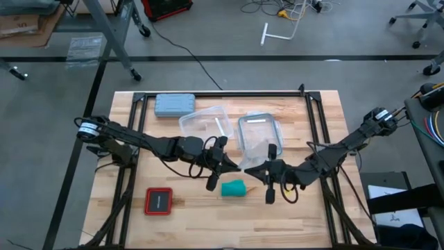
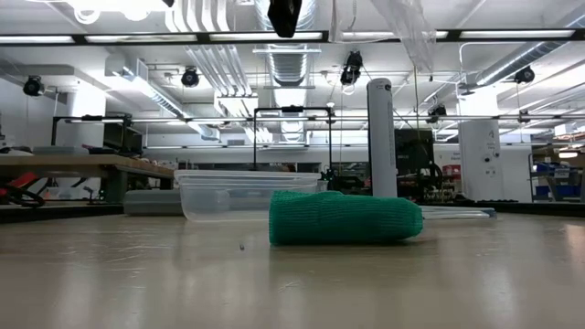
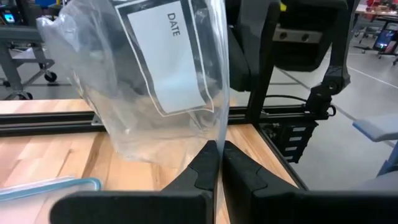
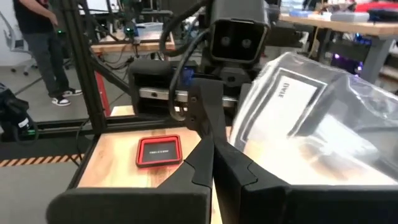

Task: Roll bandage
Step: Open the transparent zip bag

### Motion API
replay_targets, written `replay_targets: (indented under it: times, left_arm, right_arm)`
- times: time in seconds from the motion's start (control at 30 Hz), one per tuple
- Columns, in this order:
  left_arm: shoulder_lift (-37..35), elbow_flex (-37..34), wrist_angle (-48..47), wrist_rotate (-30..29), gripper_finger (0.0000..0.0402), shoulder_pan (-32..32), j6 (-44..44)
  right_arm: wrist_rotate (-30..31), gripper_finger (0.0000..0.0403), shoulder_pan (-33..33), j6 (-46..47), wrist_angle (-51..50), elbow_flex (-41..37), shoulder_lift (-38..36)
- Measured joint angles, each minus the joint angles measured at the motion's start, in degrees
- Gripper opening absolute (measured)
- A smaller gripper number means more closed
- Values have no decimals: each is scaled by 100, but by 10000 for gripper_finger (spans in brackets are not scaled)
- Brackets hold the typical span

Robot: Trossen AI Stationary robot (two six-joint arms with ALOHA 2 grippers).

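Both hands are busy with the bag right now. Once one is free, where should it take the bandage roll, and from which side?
Grip the bandage across its middle, coming straight down from above. It lies on its side as a short cylinder, long axis running left to right in the high view, with open table in front and behind for the fingers. Both hands are shut on the plastic bag.

Wooden table (image 1: 194, 212), pale planks, black frame rails at the edges.
Grey-blue hard case (image 1: 174, 104), lying flat at the far edge.
Clear plastic container (image 1: 203, 123), just beside the case.
Second clear container (image 1: 259, 133), blue-rimmed, next to the first.
Clear plastic bag (image 3: 155, 74) with a white label printed "DATE".
Red-framed square pad (image 1: 158, 201), black centre, flat near the front edge.
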Motion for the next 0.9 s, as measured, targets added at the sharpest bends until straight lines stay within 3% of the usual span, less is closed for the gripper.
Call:
replay_targets:
  times: [0.4,0.6,0.73,0.9]
  left_arm:
    - [-55,0,19,14,4,2,-21]
    - [-55,-7,633,1165,4,11,-412]
    - [-66,-7,921,1509,4,11,-689]
    - [-74,-7,574,1495,4,77,-793]
  right_arm:
    - [153,0,9,-5,-86,0,1]
    - [139,2,35,-578,-66,0,98]
    - [9,30,37,-824,-34,0,232]
    - [-46,106,46,-855,-72,94,321]
